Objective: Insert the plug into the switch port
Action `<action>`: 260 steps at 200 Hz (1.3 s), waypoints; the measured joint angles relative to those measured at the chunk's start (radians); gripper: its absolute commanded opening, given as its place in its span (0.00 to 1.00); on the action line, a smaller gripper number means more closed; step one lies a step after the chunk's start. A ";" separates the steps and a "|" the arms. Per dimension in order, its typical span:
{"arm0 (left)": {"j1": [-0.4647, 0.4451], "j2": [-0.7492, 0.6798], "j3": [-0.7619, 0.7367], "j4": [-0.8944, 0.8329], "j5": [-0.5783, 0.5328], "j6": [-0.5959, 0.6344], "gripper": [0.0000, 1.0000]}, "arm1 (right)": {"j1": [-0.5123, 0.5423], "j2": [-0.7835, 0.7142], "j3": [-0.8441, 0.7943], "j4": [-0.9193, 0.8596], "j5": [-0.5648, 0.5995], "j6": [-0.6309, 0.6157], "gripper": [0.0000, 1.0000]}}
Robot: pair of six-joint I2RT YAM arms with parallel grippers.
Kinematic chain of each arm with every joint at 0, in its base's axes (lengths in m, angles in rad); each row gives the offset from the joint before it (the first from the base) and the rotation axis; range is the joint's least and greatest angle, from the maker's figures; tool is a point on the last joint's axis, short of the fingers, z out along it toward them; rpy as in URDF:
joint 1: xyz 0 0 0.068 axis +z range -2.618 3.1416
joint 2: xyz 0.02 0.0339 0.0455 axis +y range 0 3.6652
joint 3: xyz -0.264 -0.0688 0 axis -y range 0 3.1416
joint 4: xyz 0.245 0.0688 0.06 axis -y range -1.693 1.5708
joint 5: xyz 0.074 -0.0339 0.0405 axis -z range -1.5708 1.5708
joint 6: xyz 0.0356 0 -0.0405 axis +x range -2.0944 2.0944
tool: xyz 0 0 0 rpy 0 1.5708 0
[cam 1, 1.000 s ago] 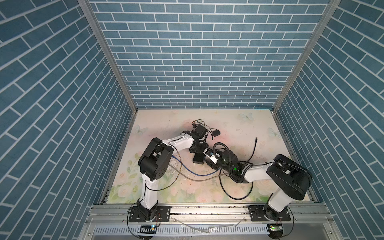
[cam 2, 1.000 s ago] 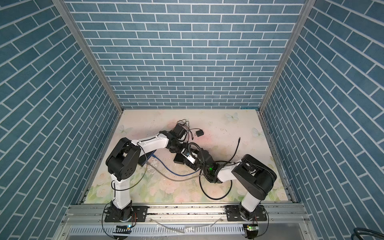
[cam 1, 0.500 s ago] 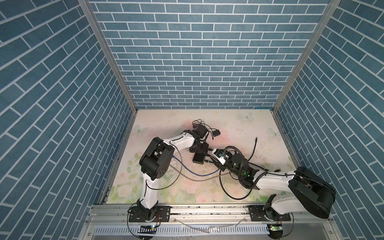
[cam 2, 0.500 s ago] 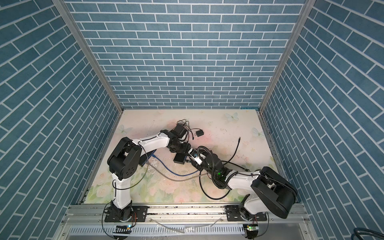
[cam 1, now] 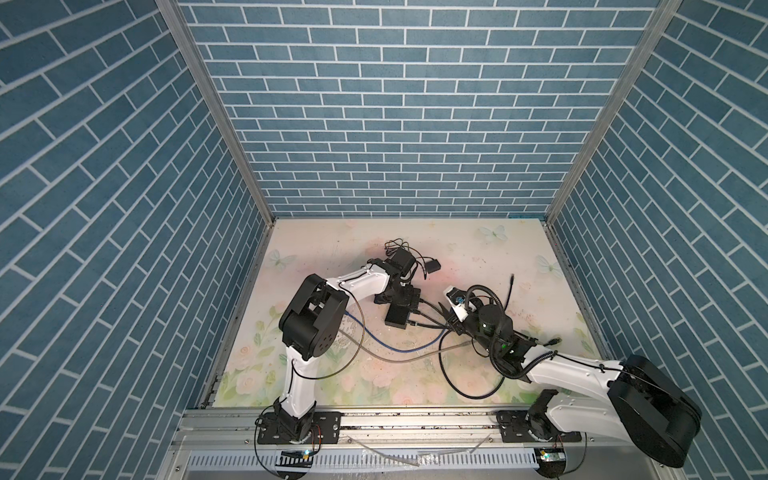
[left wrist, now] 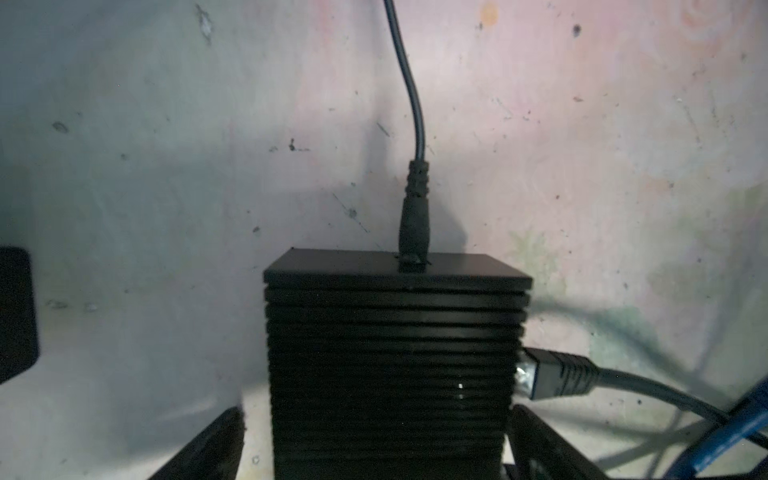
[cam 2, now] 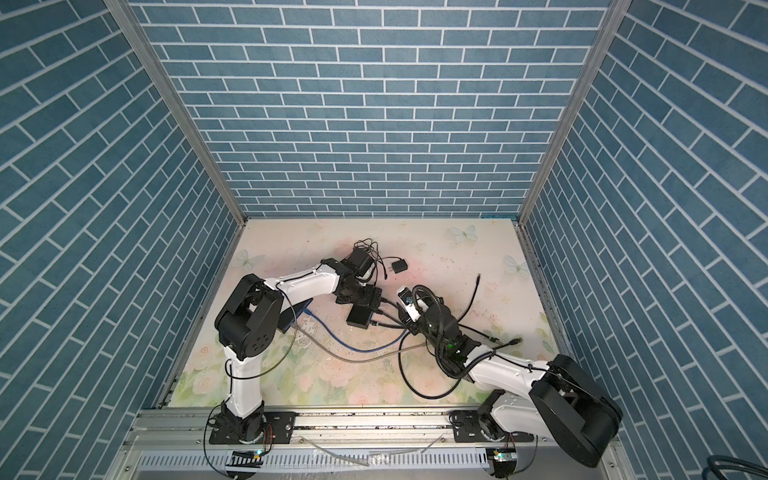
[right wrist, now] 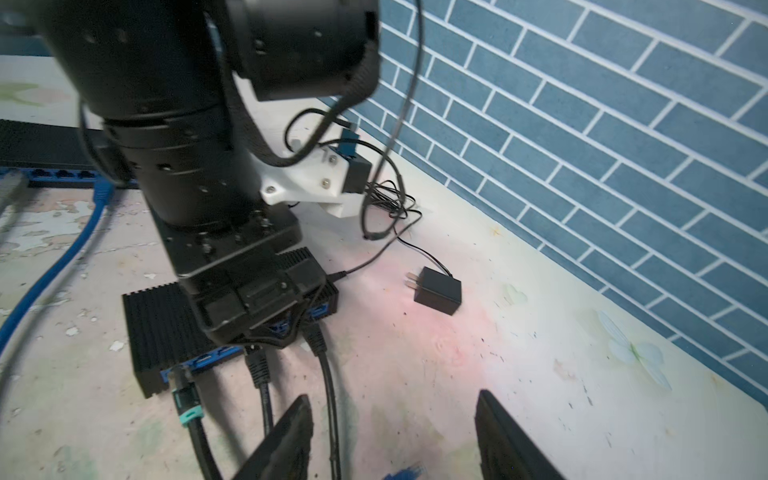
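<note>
Plug point(right wrist: 316, 338) sitting seemingly seated in switch point(right wrist: 158, 324) on tabletop point(right wrist: 498, 374), long axis pointing toward our right jaws; we are holding those part-open, empty; left jaws gaping wide, straddling switch, gripping nothing.

The right arm point(cam 1: 573, 374) has drawn back and risen. Its big elbow joint point(cam 1: 648, 407), a second ago over the right side of the worktop, is now raised by the front right corner of the worktop point(cam 1: 478, 257). The right gripper point(right wrist: 393, 397) has backed off from the switch point(cam 1: 401, 309), with cables lying between them.
</note>
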 measured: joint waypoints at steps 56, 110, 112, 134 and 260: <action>0.006 -0.129 0.020 0.031 -0.051 0.044 1.00 | -0.148 -0.088 0.079 -0.270 0.006 0.072 0.65; 0.073 -0.485 -0.199 0.227 -0.192 0.109 1.00 | -0.369 -0.108 0.148 -0.436 -0.016 0.090 0.68; 0.077 -0.499 -0.211 0.232 -0.196 0.112 0.99 | -0.375 -0.108 0.148 -0.439 -0.016 0.090 0.68; 0.172 -0.674 -0.391 0.304 -0.239 0.135 1.00 | -0.491 -0.096 0.148 -0.463 -0.046 0.095 0.69; 0.568 -0.700 -0.895 0.913 -0.193 0.380 1.00 | -0.725 0.256 0.102 -0.032 -0.228 0.098 0.99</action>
